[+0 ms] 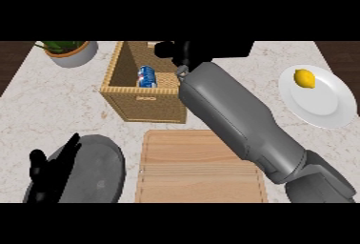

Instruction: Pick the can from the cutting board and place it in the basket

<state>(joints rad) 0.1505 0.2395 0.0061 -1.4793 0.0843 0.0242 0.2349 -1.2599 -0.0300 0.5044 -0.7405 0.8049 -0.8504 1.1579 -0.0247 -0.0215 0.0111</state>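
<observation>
- My right hand hangs over the basket's far end; its fingers look released and grasp nothing, as far as I can tell.
- My left hand rests open, fingers up, at the lower left.
- The can already lies inside the basket, apart from my hand.
- I judge it light, stiff and slick; I would take it around its sides.
- The cutting board sits near the basket.
- Around the tabletop: plant pot, plate with lemon. My forearm hides part of the basket.

Pale marble counter between dark wood floor strips
</observation>
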